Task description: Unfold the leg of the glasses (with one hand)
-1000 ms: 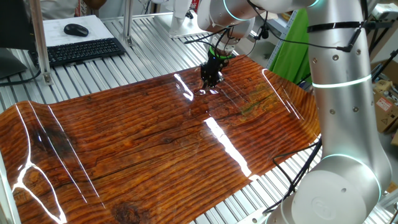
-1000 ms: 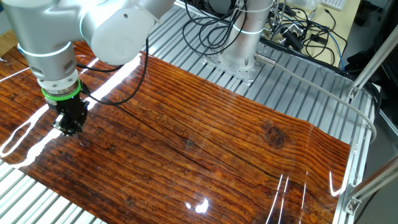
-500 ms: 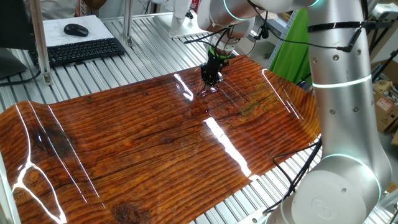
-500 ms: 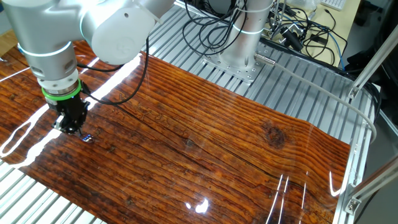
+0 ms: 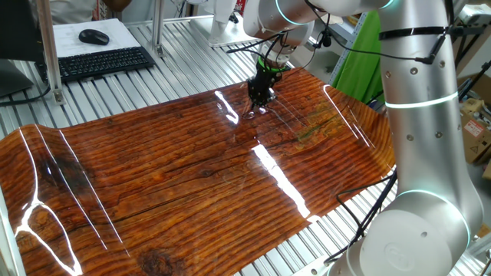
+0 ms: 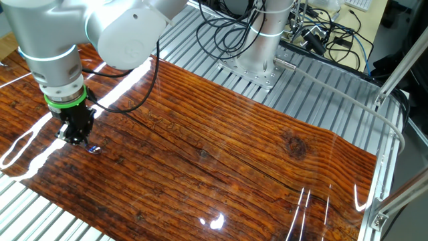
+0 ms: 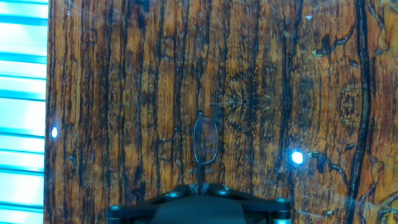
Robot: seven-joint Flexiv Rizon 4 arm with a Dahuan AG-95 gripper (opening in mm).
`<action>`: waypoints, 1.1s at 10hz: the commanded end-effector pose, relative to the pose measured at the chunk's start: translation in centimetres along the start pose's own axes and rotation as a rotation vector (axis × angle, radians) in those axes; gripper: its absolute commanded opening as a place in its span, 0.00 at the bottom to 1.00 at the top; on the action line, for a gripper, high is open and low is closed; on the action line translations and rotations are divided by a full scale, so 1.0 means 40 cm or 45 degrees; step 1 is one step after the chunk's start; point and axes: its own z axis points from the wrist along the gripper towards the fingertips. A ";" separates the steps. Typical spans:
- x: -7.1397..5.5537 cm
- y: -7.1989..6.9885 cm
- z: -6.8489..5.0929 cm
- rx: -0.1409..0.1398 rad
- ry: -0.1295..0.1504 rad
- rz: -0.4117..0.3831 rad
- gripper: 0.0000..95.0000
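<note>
The glasses (image 7: 205,142) are thin wire-framed with clear lenses. In the hand view one oval lens stands out just ahead of my gripper (image 7: 200,185), whose jaws are closed on the frame's near end. I cannot pick out the leg with certainty; only a faint thin line runs past the lens. In one fixed view the black gripper (image 5: 260,97) points down at the far side of the wood mat, with the glasses (image 5: 255,112) a faint glint under its tip. In the other fixed view the glasses (image 6: 94,148) hang beside the gripper (image 6: 77,138), just over the mat.
The glossy wood-grain mat (image 5: 176,176) lies on a slatted metal table (image 6: 281,100) with bright glare streaks. A keyboard (image 5: 100,61) and mouse (image 5: 93,36) sit far left. Cables (image 6: 314,33) and the arm's base (image 6: 257,63) stand behind the mat.
The gripper has closed on the glasses, which now show beside its tip in the other fixed view. Over the last half second it has hardly moved.
</note>
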 end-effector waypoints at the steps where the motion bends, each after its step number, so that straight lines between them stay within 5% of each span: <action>1: 0.001 -0.001 -0.001 0.000 0.000 0.001 0.20; 5: 0.001 0.000 -0.008 0.011 0.003 -0.001 0.20; 6: 0.002 0.000 -0.009 0.010 0.002 -0.001 0.00; 11: 0.002 0.000 -0.009 0.009 0.004 -0.012 0.00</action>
